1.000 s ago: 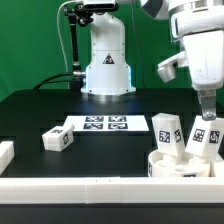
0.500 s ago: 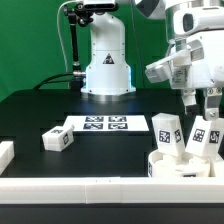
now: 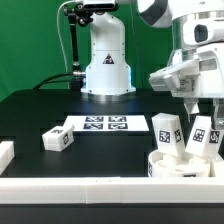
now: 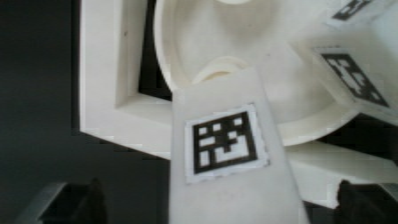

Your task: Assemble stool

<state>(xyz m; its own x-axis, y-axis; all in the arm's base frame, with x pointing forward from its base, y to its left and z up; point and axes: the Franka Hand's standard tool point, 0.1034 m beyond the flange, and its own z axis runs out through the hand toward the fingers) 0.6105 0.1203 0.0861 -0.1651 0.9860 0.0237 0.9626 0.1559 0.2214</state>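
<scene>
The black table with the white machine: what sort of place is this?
Most likely a robotics lab bench: a robot arm stands on a black table, a green backdrop hangs behind, and the marker board and stool legs carry printed square tags.

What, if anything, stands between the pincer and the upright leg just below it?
Nothing visible does. The open pincer hangs right over that leg, which stands in the round seat. The second upright leg stands aside, toward the exterior view's left.
</scene>
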